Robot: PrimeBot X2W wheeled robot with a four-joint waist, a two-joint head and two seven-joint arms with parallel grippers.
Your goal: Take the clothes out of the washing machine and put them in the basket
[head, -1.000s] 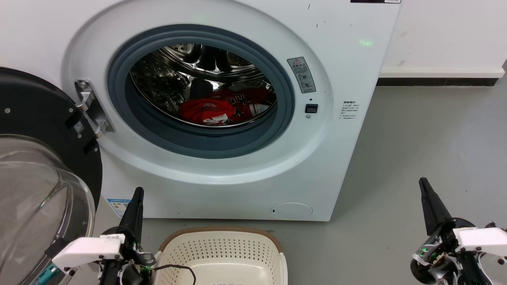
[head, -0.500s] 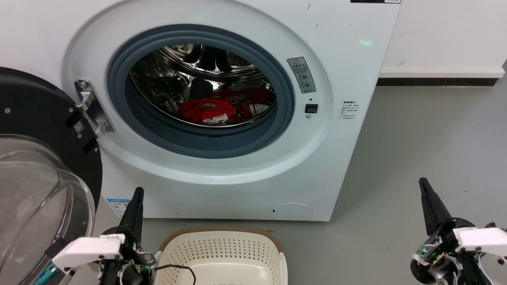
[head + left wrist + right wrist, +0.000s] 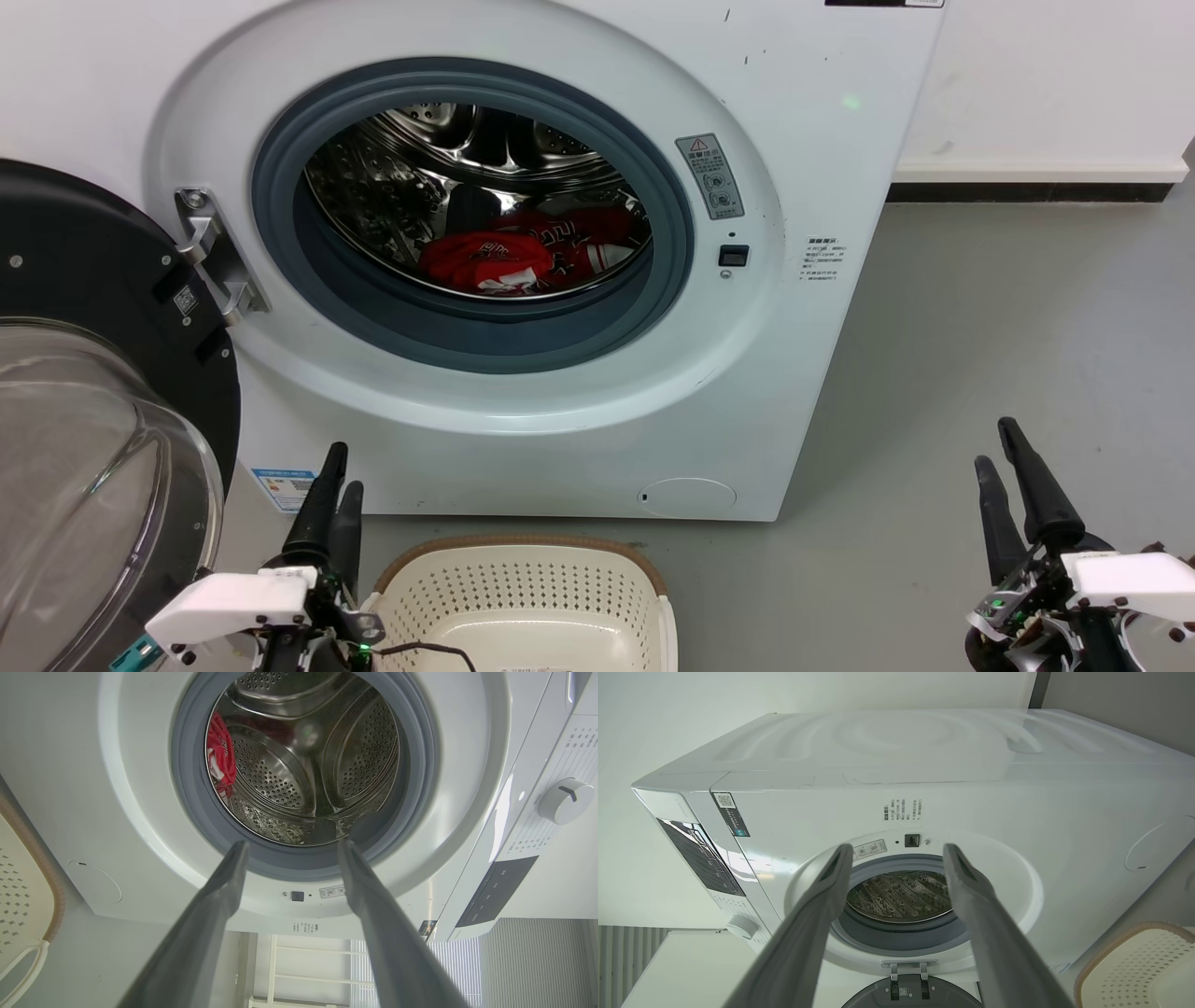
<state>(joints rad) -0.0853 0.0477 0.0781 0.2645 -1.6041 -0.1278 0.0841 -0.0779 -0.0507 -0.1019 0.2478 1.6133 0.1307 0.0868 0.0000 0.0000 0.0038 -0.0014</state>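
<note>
Since left gripper (image 3: 343, 469) and right gripper (image 3: 995, 444) have just spread fully, reaching can begin.
Both, bottom corners, hold nothing — clothes (image 3: 523, 258) lie mid-frame in the washing machine (image 3: 803, 149), basket (image 3: 523, 544) bottom centre.

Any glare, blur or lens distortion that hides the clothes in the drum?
Head view: even light, sharp; reflections glint on the drum, but the clothes read clearly; a green spot on the washer front. Left wrist view: wide-angle bending of the washer, left gripper's fingers soft. Right wrist view: soft sheen on the washer's panel, right gripper's fingers soft.
</note>
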